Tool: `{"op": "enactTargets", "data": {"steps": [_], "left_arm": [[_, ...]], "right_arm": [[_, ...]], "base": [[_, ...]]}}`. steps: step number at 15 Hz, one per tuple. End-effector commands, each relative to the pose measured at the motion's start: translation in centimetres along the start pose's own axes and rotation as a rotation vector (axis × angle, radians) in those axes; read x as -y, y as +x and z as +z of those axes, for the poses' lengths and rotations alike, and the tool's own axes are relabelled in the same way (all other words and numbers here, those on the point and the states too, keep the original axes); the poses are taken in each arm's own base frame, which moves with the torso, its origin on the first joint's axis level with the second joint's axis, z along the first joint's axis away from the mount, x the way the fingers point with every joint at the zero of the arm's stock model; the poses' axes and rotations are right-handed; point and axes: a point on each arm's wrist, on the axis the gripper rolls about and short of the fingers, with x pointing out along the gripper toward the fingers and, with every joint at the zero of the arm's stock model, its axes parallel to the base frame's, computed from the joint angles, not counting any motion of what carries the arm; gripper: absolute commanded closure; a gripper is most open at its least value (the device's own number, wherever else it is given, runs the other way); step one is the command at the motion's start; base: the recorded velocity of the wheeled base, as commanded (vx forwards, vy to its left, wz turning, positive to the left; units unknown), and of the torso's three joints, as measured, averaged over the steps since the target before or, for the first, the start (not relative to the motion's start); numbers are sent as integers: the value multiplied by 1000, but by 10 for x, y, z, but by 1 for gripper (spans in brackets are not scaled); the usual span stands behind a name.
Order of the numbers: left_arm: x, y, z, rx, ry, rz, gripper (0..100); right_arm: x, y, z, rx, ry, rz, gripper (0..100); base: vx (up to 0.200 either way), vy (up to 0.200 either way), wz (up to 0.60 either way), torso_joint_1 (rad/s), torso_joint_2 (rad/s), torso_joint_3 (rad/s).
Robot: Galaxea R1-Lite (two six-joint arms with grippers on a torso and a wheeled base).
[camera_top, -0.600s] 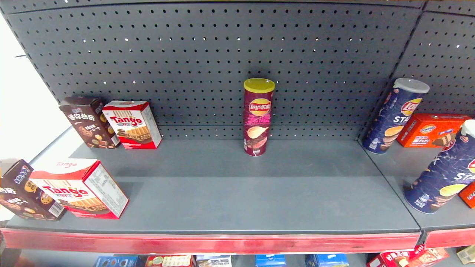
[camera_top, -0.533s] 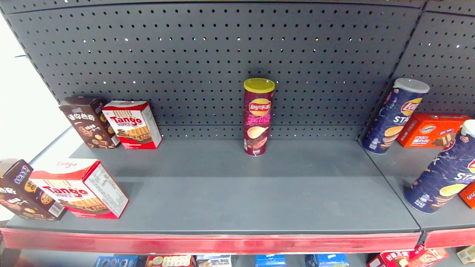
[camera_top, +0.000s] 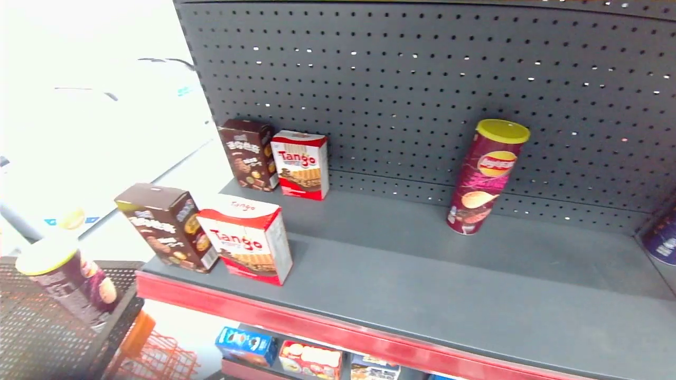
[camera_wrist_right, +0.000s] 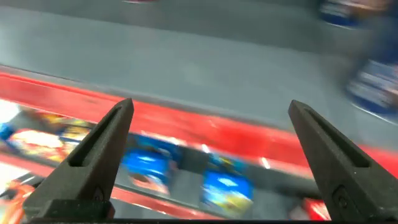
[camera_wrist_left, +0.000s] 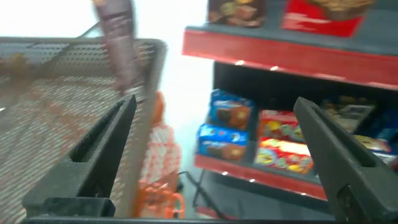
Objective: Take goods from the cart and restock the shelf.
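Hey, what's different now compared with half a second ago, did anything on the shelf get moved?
The head camera swung to the robot's left, bringing the cart and a chip can in it into view. On the shelf nothing moved: the purple can, the front wafer box and the rear wafer box keep their places.

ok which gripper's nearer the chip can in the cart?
Left: the left gripper is by the cart with the chip can ahead; the right gripper faces the shelf front.
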Motion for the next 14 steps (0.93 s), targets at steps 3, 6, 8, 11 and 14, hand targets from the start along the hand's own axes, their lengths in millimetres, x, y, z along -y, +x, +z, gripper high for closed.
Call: {"op": "enactTargets", "data": {"steps": [3,6,8,11,14], "left_arm": [[0,0,0,-1,1,-1,0],[0,0,0,-3,0,-1,0],[0,0,0,-1,3,-5,0],[0,0,0,-1,3,-4,0],[0,0,0,-1,3,-7,0]], "right_arm": [[0,0,0,-1,-1,0,0],[0,0,0,-1,1,-1,0],[0,0,0,-1,1,-1,0],[0,0,0,-1,1,-1,0],[0,0,0,-1,1,-1,0]], "base": [[0,0,600,-1,5,2],[0,0,200,-1,1,2],[0,0,0,0,0,0],[0,0,0,0,0,0],[0,0,0,0,0,0]]}}
